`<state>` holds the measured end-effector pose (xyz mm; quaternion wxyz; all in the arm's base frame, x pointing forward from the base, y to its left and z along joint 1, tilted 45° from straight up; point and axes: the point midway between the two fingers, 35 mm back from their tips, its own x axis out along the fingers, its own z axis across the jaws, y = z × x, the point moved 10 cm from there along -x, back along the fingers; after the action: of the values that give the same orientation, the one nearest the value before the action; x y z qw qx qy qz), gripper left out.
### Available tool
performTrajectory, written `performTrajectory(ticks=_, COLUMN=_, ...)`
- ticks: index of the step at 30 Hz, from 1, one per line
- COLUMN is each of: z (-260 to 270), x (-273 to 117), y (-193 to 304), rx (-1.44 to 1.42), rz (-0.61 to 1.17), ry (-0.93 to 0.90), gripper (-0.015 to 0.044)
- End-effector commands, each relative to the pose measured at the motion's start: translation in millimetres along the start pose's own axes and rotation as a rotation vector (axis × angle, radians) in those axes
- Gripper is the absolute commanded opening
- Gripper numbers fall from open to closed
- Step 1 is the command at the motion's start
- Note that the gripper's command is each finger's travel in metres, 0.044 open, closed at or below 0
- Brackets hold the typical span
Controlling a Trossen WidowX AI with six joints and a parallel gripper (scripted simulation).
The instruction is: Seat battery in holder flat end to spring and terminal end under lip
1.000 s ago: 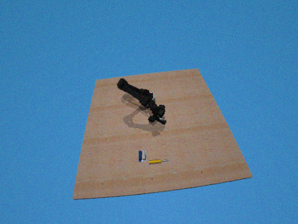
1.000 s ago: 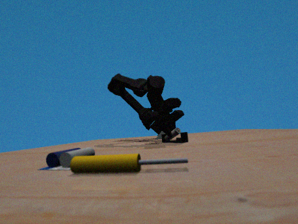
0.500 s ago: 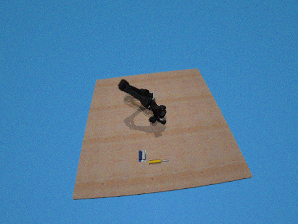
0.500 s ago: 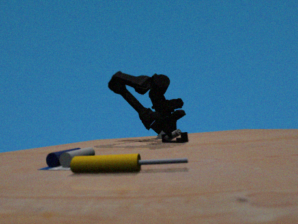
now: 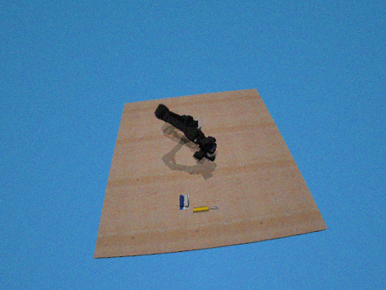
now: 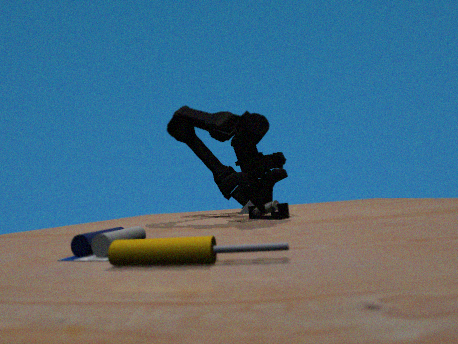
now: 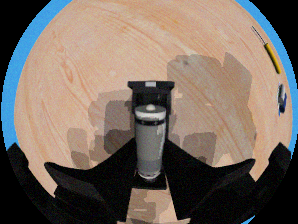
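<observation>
Tool (image 5: 205,156) (image 6: 267,207) (image 7: 149,141): partly open, closed on the silver battery (image 6: 271,206) (image 7: 150,142), which lies over the dark holder (image 6: 281,210) (image 7: 151,85), nub toward the upper end wall. Seating depth: can't tell. I'd level it, ease the terminal end under the lip, lower the flat end against the spring without bearing down, then spread the fingers evenly. Holder contains no other visible cell. Farther out, a yellow-handled screwdriver (image 5: 201,209) (image 6: 162,251) (image 7: 272,58) on the surface (image 5: 253,181) (image 6: 300,300) (image 7: 100,50).
</observation>
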<state>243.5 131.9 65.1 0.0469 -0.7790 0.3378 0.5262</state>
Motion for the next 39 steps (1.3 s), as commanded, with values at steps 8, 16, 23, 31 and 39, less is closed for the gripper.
performTrajectory(ticks=8, z=0, x=4, y=-7, rx=0.0, rz=0.082, ry=-0.003, gripper=0.0078)
performTrajectory(ticks=16, z=0, x=5, y=-13, rx=0.003, rz=0.128, ry=-0.004, gripper=0.0078)
performTrajectory(ticks=23, z=-1, x=6, y=-18, rx=0.005, rz=0.166, ry=-0.006, gripper=0.0078)
performTrajectory(ticks=31, z=-2, x=8, y=-24, rx=0.007, rz=0.208, ry=-0.009, gripper=0.0078)
performTrajectory(ticks=39, z=-3, x=9, y=-28, rx=0.008, rz=0.225, ry=-0.012, gripper=0.0078)
